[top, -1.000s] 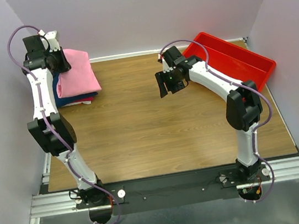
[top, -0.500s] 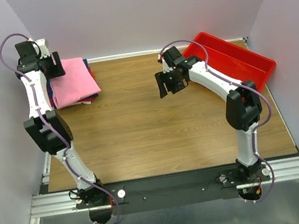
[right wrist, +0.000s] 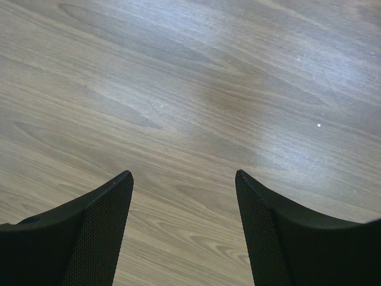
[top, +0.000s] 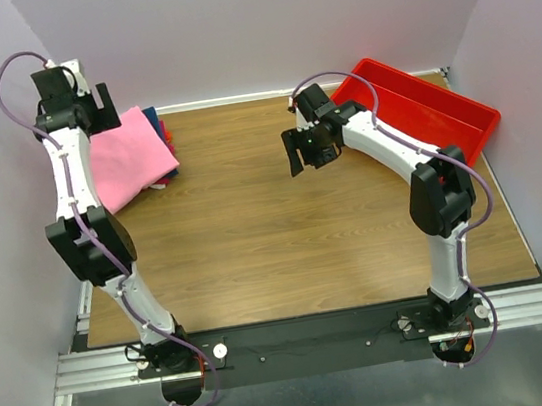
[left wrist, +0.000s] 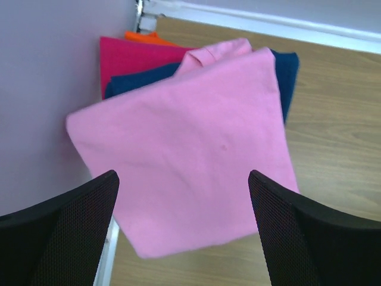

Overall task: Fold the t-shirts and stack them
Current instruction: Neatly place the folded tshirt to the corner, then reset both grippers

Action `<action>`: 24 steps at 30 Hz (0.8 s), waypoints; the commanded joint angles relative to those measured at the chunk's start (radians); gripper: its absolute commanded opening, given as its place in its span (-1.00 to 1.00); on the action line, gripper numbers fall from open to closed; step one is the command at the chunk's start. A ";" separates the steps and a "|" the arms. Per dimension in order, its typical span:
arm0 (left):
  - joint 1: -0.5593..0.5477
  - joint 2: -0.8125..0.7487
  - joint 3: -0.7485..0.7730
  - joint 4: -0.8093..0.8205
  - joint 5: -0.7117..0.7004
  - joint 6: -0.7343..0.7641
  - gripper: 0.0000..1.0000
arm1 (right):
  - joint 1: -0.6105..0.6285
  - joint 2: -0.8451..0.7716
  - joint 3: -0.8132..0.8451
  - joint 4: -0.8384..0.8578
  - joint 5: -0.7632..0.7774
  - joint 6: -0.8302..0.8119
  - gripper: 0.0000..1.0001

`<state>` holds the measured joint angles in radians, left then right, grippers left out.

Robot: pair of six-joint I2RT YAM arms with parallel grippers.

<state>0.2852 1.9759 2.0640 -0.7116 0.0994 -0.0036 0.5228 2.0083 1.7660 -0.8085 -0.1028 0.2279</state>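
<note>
A folded light pink t-shirt (top: 131,157) (left wrist: 190,137) lies askew on top of a stack at the table's far left corner. Under it a navy blue t-shirt (left wrist: 287,74) and a red-magenta t-shirt (left wrist: 128,56) stick out, with an orange edge (left wrist: 146,37) behind them. My left gripper (top: 103,111) (left wrist: 183,179) hangs open above the pink shirt's near edge, holding nothing. My right gripper (top: 304,150) (right wrist: 183,176) stands open over bare wood at the table's middle, far from the stack.
A rigid red plastic tray (top: 442,123) sits at the far right corner, behind the right arm. The left wall (left wrist: 47,89) runs right beside the stack. The wooden tabletop (top: 277,243) stretches between the two arms.
The left gripper opened and let go of the pink shirt, then drew back toward the wall. The pink shirt settled flatter and further left on the stack. The right arm stayed put.
</note>
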 commanded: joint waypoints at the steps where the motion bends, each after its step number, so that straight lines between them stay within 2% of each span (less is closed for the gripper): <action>1: -0.098 -0.153 -0.114 0.127 -0.040 -0.048 0.93 | 0.008 -0.057 -0.014 0.032 0.057 0.033 0.53; 6: -0.222 -0.323 -0.374 0.334 -0.027 -0.116 0.93 | 0.006 -0.115 -0.056 0.080 0.139 0.057 0.53; 12: -0.379 -0.631 -0.703 0.573 -0.049 -0.246 0.93 | 0.000 -0.216 -0.170 0.204 0.284 0.110 0.54; 17: -0.495 -0.791 -0.918 0.650 -0.153 -0.308 0.93 | 0.000 -0.331 -0.264 0.278 0.371 0.140 0.54; 21: -0.569 -0.905 -1.008 0.652 -0.210 -0.335 0.94 | 0.000 -0.419 -0.355 0.347 0.442 0.156 0.54; 24: -0.578 -0.949 -1.057 0.650 -0.225 -0.342 0.94 | 0.000 -0.486 -0.424 0.370 0.489 0.169 0.54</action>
<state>-0.2802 1.0840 1.0622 -0.1009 -0.0380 -0.3038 0.5228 1.6024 1.4059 -0.5117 0.2699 0.3645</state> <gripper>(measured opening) 0.968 0.766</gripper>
